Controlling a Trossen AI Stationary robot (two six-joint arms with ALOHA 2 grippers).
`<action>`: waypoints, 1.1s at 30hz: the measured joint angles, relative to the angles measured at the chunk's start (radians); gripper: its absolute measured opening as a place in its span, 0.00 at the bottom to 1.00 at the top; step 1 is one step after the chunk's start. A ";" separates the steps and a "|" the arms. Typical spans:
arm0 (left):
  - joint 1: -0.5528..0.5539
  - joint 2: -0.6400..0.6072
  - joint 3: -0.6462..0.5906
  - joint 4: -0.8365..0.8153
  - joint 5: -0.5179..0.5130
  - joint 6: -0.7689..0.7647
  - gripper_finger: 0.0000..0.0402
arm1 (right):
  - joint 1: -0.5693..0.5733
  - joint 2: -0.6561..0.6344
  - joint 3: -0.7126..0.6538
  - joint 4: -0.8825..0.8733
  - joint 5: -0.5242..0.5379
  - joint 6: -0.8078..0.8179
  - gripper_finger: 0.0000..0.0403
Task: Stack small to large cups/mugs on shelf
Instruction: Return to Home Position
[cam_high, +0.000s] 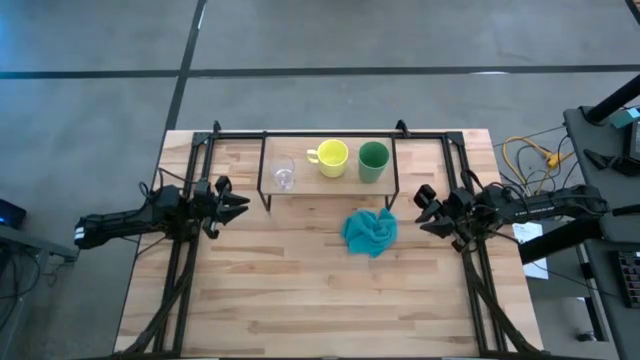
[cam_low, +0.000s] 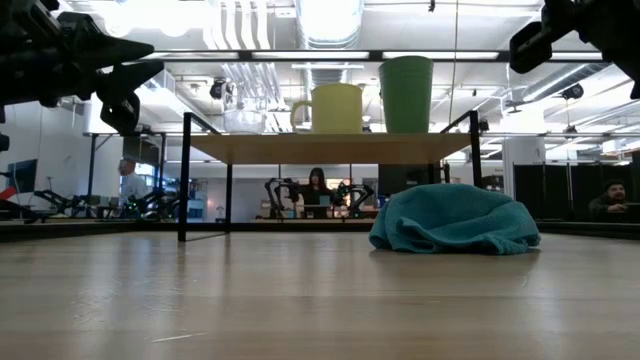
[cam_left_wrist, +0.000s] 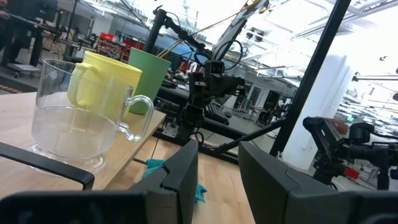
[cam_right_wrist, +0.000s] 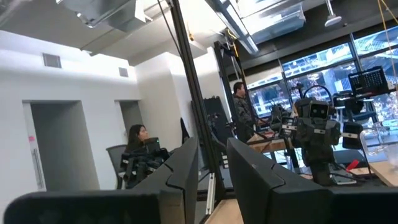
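– Cups, then: where do they stand?

– All three are upright in a row on the shelf (cam_high: 310, 184). The clear glass cup (cam_high: 284, 174) is at its left end, the yellow mug (cam_high: 331, 157) in the middle with its handle toward the glass, and the green cup (cam_high: 373, 161) just beside it on the right. That reads as small to large, so the sorting looks done.

– And the arms?

– The left gripper (cam_high: 238, 204) hangs off the shelf's left end, jaws parted and holding nothing. The right gripper (cam_high: 424, 208) is off the right end, also spread and empty. Neither touches a cup. What is left, I'd judge, is only pulling both arms back to rest.

– So what could spoil it?

– Mostly the shelf's frame. The left gripper points at the shelf, and the low view shows it riding about level with the cups. A retreat that swings inward rather than straight back could clip a thin black leg or the plank's end. The glass cup is the one nearest that end (and probably the lightest), so a knock there could shift or tip it.

– On the right?

– The same risk from that gripper to the green cup's end of the shelf. The teal cloth (cam_high: 370, 231) lies on the table (cam_high: 300, 300) in front of the shelf, near that arm. A low sweep could snag and drag it, though it touches no cup.
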 joint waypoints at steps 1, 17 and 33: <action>0.000 0.000 0.000 0.000 0.000 0.000 0.26 | 0.000 0.000 0.000 0.000 0.000 0.000 0.20; 0.000 0.000 0.000 0.000 0.000 0.000 0.26 | 0.000 0.000 0.000 0.000 0.000 0.000 0.20; 0.000 0.000 0.000 0.000 0.000 0.000 0.26 | 0.000 0.000 0.000 0.000 0.000 0.000 0.20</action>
